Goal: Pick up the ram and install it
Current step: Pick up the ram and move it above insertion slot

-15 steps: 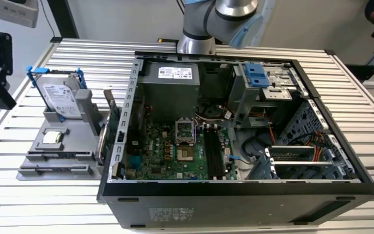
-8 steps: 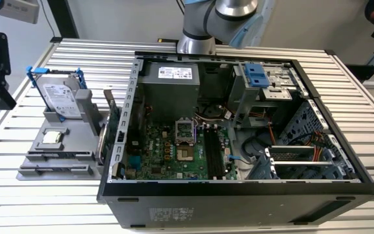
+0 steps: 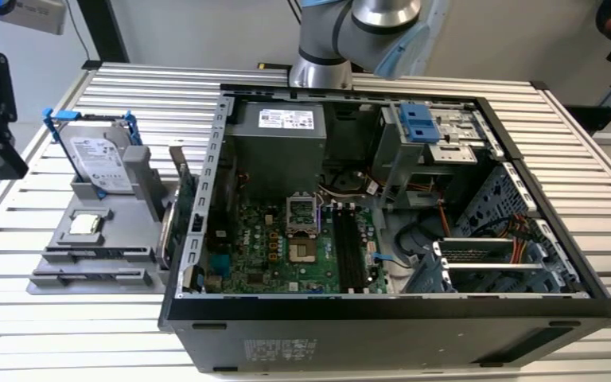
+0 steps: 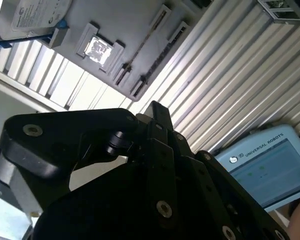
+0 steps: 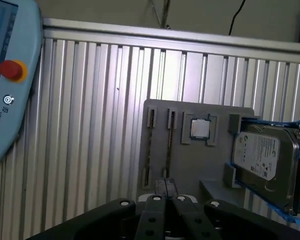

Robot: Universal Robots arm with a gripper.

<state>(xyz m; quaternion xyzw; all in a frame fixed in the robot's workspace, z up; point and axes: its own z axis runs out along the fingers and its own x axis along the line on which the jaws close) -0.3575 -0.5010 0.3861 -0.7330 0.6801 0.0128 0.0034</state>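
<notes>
Ram not told apart among mobo slots [image 3: 346,247], pincer [image 5: 165,184] clenched near tray [image 5: 190,165] w/ HDD [image 5: 262,156], on table [image 5: 90,125], well apart from PC case [image 3: 391,334].

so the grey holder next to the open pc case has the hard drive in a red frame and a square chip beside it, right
Not quite: the frame round the hard drive is blue, not red, as the exterior view shows. The rest holds: the drive stands in the grey holder next to the open pc case, with the square chip beside it.
</notes>
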